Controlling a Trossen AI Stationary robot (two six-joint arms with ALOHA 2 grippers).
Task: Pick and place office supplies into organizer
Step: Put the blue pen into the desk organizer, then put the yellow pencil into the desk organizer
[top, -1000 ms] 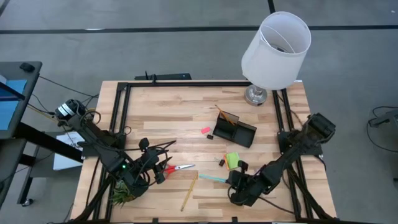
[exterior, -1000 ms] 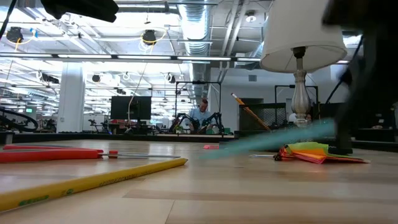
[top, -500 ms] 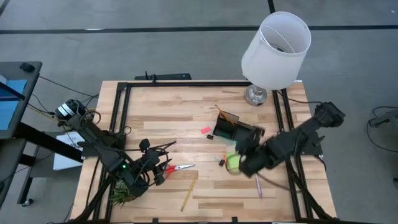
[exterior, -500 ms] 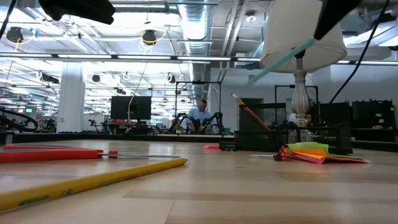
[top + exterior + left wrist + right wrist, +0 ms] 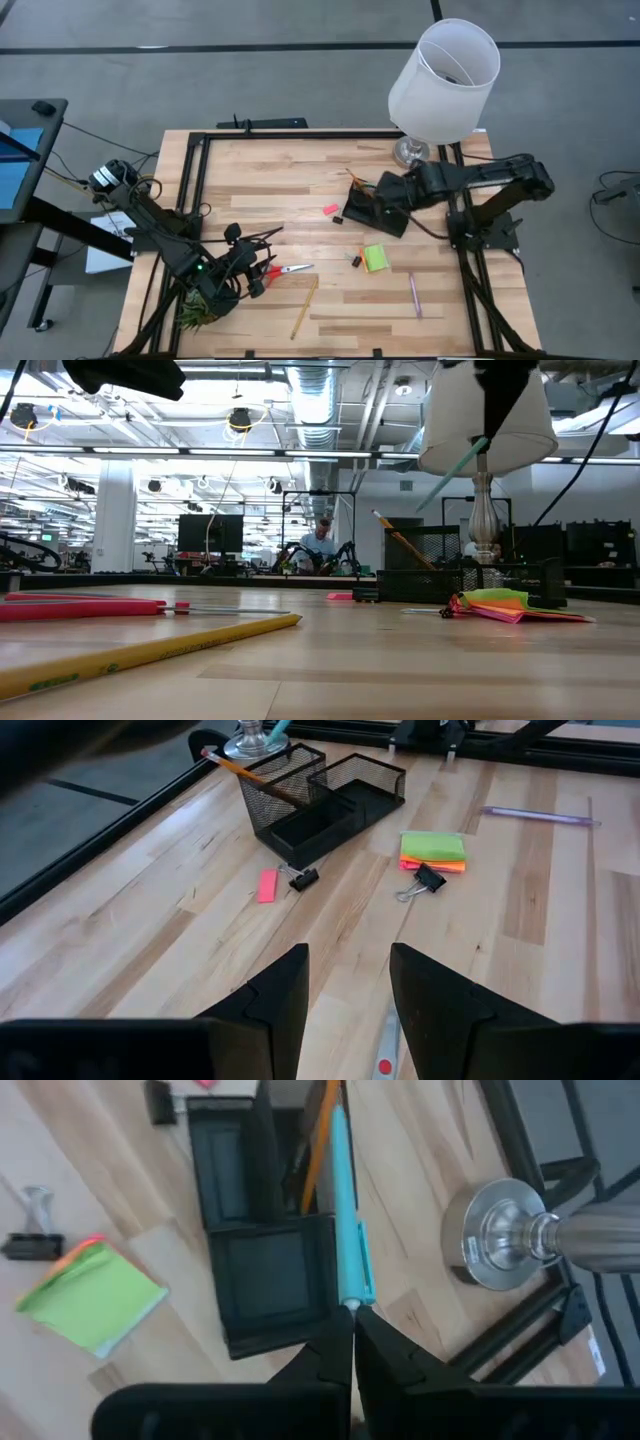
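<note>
The right arm reaches across over the small black mesh organizer [image 5: 378,210], its right gripper [image 5: 352,1342] pinching the teal pen [image 5: 345,1210] above the taller back section, while the left gripper [image 5: 348,982] waits open near the red-handled scissors [image 5: 285,270].

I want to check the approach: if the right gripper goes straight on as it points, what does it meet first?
Probably the organizer: the right gripper, shut on the teal pen, points down at it. Depth is unclear.

Grey concrete floor [image 5: 250,60], open hall with ceiling ducts [image 5: 318,405], hanging lights [image 5: 240,420], white pillar [image 5: 113,515]
</note>
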